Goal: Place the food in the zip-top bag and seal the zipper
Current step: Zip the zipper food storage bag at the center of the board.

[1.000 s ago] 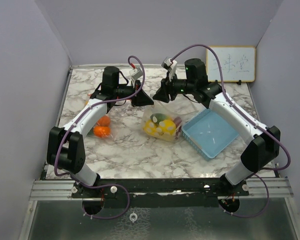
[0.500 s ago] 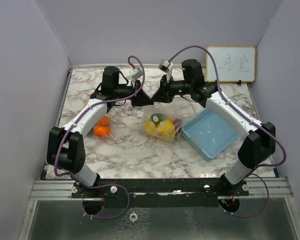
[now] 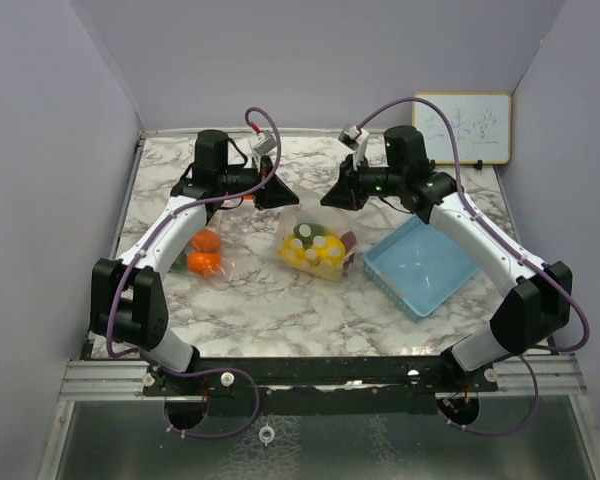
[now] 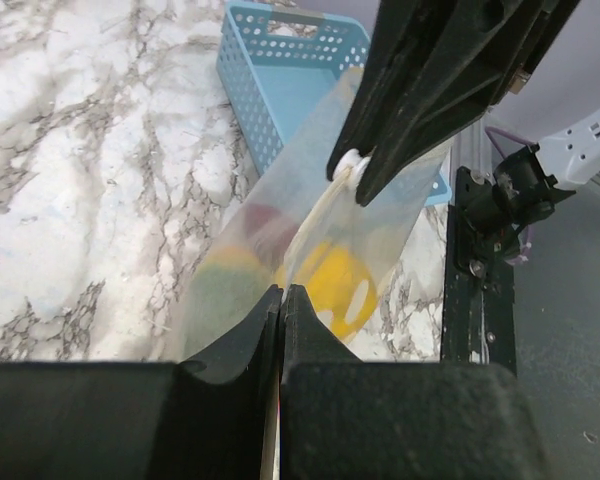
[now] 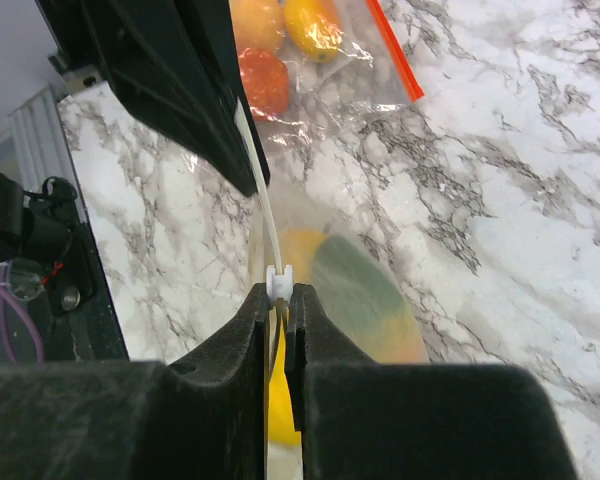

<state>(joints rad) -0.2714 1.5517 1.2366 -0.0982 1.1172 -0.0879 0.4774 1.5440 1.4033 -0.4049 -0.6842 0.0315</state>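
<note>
The clear zip-top bag point(image 3: 315, 250) hangs upright between my two grippers. It holds the food point(image 3: 310, 255): yellow, green and dark red toy pieces. My left gripper point(image 3: 284, 195) is shut on the left end of the bag's top edge point(image 4: 282, 296). My right gripper point(image 3: 331, 197) is shut on the white zipper slider point(image 5: 280, 281), on the same top edge. The left wrist view shows the bag point(image 4: 300, 240), the yellow food point(image 4: 335, 285) and the slider point(image 4: 352, 166) in the right gripper's fingers.
A light blue square basket point(image 3: 420, 268) sits right of the bag, also in the left wrist view point(image 4: 280, 70). A second bag with orange fruits point(image 3: 204, 253) lies at the left, under my left arm, with a red zipper strip point(image 5: 392, 52). A whiteboard point(image 3: 462, 127) leans at the back right.
The grippers were nearly touching half a second ago. Now the right gripper has moved right along the bag's top with the slider, and the left gripper and bag have shifted slightly left.
</note>
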